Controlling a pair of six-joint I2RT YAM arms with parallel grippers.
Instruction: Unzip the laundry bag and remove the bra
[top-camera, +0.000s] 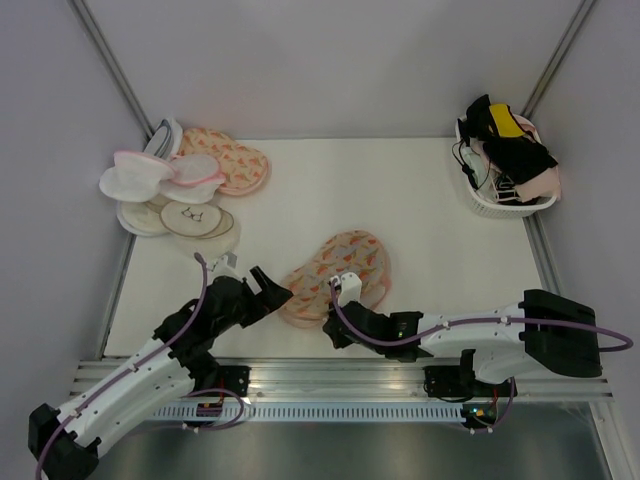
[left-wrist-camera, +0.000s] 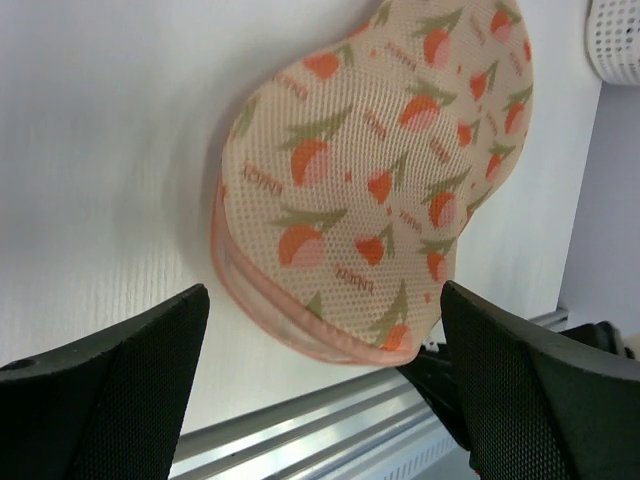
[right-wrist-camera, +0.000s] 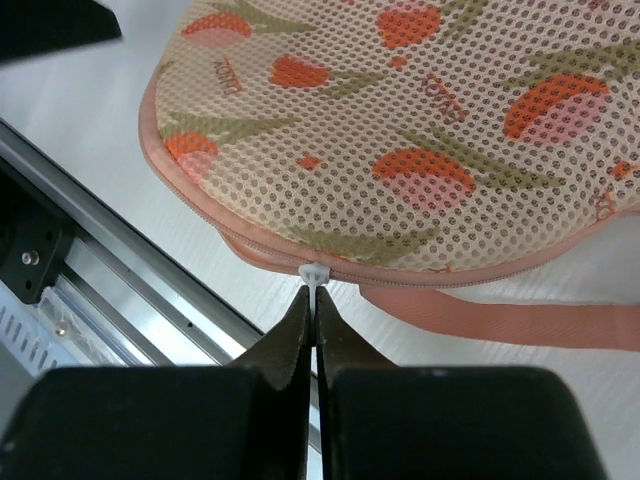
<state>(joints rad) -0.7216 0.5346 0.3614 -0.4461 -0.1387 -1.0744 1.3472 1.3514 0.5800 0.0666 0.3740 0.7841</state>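
The laundry bag (top-camera: 340, 272), peach mesh with an orange print and pink zipper edging, lies near the table's front edge. It shows in the middle of the left wrist view (left-wrist-camera: 380, 170) and across the upper part of the right wrist view (right-wrist-camera: 420, 130). My right gripper (right-wrist-camera: 313, 300) is shut on the white zipper pull (right-wrist-camera: 314, 274) at the bag's near edge; in the top view it (top-camera: 337, 318) sits at the bag's front. My left gripper (top-camera: 272, 288) is open, just left of the bag's near end, touching nothing. The bra is hidden.
A second printed bag (top-camera: 225, 160) and white round pouches (top-camera: 160, 180) lie at the back left. A white basket (top-camera: 500, 195) of black, yellow and pink garments stands at the back right. The metal rail (top-camera: 340, 375) runs along the front edge.
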